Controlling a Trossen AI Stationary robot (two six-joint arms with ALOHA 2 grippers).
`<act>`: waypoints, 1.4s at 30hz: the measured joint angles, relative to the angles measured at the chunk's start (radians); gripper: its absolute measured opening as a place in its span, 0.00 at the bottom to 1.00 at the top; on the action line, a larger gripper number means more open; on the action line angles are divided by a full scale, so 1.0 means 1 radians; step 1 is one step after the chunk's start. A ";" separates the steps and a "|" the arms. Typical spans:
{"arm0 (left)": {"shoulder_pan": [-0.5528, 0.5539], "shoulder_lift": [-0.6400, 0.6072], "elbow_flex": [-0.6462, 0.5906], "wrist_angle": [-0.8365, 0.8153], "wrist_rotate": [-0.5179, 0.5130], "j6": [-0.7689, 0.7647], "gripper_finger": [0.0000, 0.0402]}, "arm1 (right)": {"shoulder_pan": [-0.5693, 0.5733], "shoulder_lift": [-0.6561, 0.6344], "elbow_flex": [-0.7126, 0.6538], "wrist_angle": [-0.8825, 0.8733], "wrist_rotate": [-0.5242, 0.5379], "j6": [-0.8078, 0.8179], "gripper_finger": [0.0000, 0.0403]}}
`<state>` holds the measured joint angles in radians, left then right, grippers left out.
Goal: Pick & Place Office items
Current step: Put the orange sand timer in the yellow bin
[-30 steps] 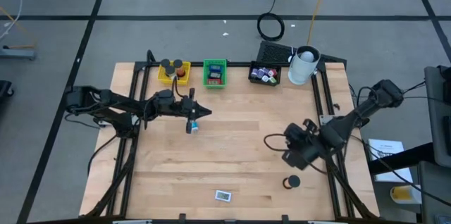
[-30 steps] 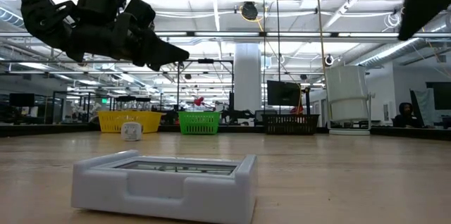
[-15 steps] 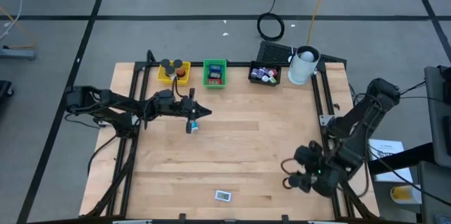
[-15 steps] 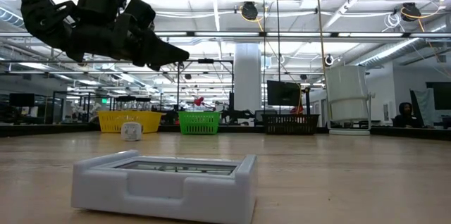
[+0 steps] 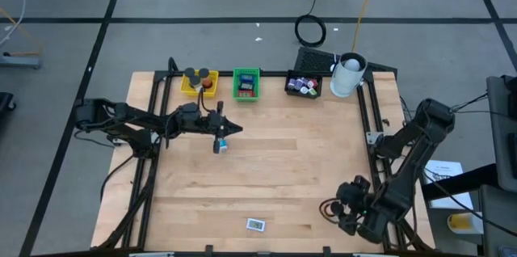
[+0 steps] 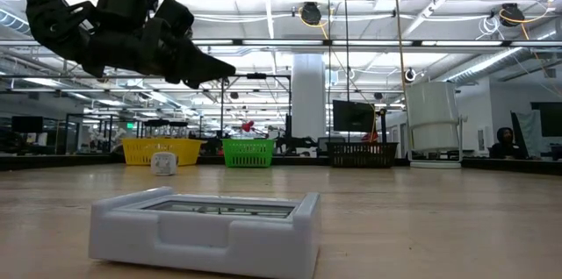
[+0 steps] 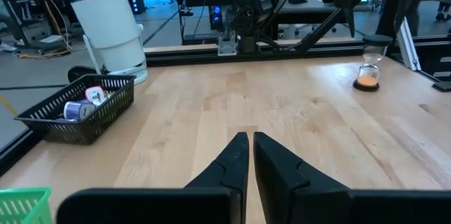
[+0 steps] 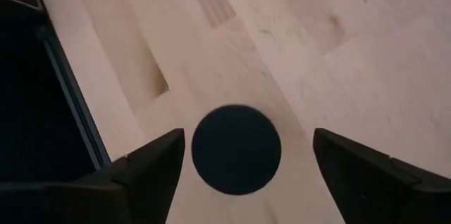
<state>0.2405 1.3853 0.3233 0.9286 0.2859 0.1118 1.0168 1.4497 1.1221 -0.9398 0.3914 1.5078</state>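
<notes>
The right gripper [image 5: 329, 211] hangs over the table's near right corner with its two fingers [image 8: 151, 164] spread wide apart, holding nothing. An hourglass with a round black cap stands upright on the wood directly between them, touching neither finger. Seen from above, the gripper and its arm cover most of that spot, just inside the table's dark right rail [image 5: 374, 140].

The left gripper [image 5: 234, 128] hovers above the table's left half, toward the far side, its fingers [image 7: 232, 162] pressed together and empty. Just beside its tip, a small white item [image 5: 219, 146] sits on the table [image 5: 283, 168].

Near the front edge, about midway across, a small white flat case [image 5: 255, 225] lies on the wood; in the low view it fills the foreground [image 6: 205, 228].

Along the far edge three trays stand in a row. The yellow tray [image 5: 199, 84] holds black-capped hourglasses, one with orange-red sand. The green tray [image 5: 246, 83] holds red and blue pieces. The black tray [image 5: 304, 85] holds small purple, blue and green bits. A white cup [image 5: 348, 76] stands just beside the black tray, at the far right corner.

The left wrist view also shows the same small hourglass with orange sand [image 7: 367, 73] standing upright on the wood.
</notes>
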 joint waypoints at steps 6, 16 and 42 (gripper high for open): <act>0.000 0.000 0.000 -0.014 0.000 0.018 0.08 | 0.000 0.018 0.000 0.005 -0.004 0.000 0.80; 0.000 0.000 0.000 -0.014 0.000 0.017 0.08 | -0.002 0.057 0.000 0.029 0.023 -0.056 0.82; 0.000 0.000 0.000 -0.020 0.000 0.014 0.08 | -0.007 0.085 -0.116 0.166 -0.045 -0.150 0.51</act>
<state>0.2405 1.3857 0.3233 0.9089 0.2859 0.1261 1.0103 1.5344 1.0058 -0.7738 0.3468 1.3579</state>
